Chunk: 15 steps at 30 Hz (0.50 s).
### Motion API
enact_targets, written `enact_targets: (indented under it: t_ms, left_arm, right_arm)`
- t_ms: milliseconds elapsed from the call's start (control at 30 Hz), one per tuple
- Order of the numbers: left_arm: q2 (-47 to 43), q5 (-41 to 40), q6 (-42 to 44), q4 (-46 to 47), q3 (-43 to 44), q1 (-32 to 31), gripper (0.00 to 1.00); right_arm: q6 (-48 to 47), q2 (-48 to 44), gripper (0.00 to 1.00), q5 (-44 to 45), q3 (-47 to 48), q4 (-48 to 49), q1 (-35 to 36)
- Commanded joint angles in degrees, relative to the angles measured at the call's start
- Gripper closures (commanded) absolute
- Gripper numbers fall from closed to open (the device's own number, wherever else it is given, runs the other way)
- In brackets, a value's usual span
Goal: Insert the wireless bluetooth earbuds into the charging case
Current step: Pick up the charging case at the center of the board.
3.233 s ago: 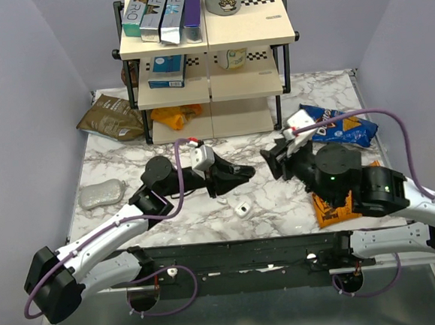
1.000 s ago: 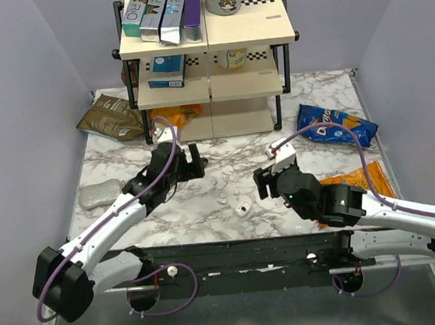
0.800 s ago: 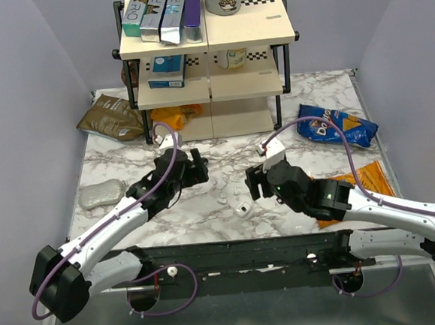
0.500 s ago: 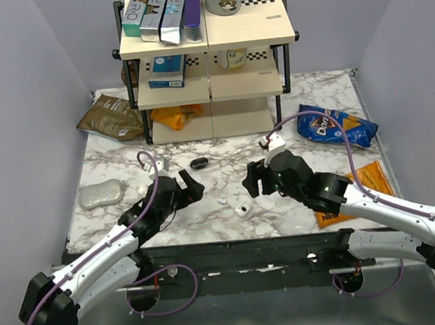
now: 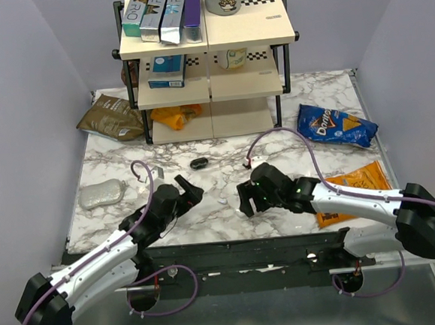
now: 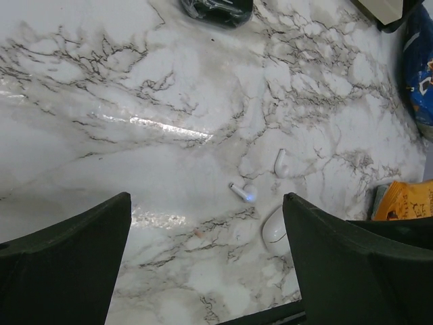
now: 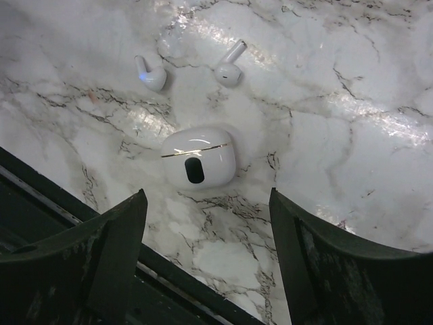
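Both wireless earbuds are white with short stems and lie loose on the marble: one earbud [image 7: 150, 74] to the left, the other earbud [image 7: 230, 68] to the right. The white charging case [image 7: 198, 157] lies shut just in front of them. My right gripper [image 7: 206, 196] hovers over the case's near side, open, with nothing between its fingers. From the left wrist I see one earbud [image 6: 242, 191], the second earbud [image 6: 280, 162] and the case [image 6: 274, 227] ahead of my open, empty left gripper [image 6: 206, 200]. From above, the right gripper [image 5: 248, 198] partly covers the case [image 5: 243, 211]; the left gripper [image 5: 188, 191] stands to its left.
A small black oval object [image 5: 199, 162] lies on the marble behind the grippers. A wooden shelf rack [image 5: 209, 58] stands at the back. Snack bags lie around: blue [image 5: 335, 127], orange [image 5: 355, 189], brown [image 5: 110, 117]. A grey pouch [image 5: 102, 194] sits at the left. The black front rail [image 5: 247, 254] runs close to the case.
The left arm drew back toward the near left, and the small black object now lies uncovered on the marble. The right gripper moved left and down over the case, its jaws opening wide.
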Motion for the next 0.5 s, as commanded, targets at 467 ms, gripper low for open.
enact_targets:
  t_ms: [467]
  left_arm:
    - [-3.0, -2.6, 7.1, -3.4, 0.8, -0.3, 0.01]
  right_arm:
    - [-7.2, 3.9, 0.19, 0.3, -0.3, 3.3, 0.0]
